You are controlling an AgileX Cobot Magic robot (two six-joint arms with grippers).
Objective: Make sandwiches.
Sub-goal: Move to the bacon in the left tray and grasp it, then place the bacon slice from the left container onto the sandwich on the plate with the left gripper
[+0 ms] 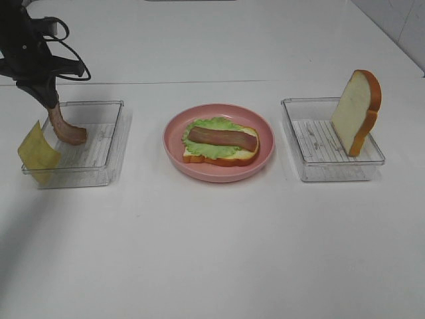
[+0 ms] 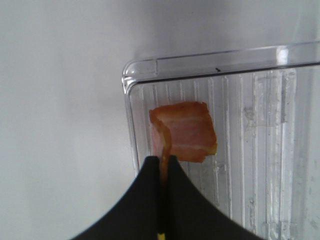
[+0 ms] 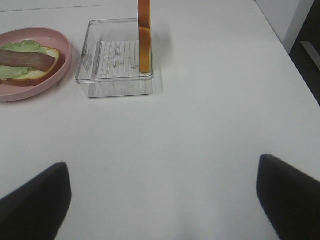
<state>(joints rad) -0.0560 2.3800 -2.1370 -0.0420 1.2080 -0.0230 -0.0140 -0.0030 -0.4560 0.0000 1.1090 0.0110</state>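
Observation:
On the pink plate (image 1: 265, 126) lies a partly built sandwich (image 1: 221, 143): a bread slice, green lettuce and one bacon strip on top; it also shows in the right wrist view (image 3: 27, 65). My left gripper (image 1: 50, 100) is shut on a second bacon strip (image 1: 64, 127) that hangs into the left clear tray (image 1: 109, 143), its lower end curled at the tray floor. In the left wrist view the gripper (image 2: 164, 165) pinches the strip (image 2: 187, 131). A yellow cheese square (image 1: 36, 151) leans on that tray's left wall. My right gripper (image 3: 162, 200) is open and empty over bare table.
A second bread slice (image 1: 356, 111) stands upright in the right clear tray (image 1: 319, 166), also in the right wrist view (image 3: 144, 42). The white table's right edge (image 3: 287, 42) is close beyond that tray.

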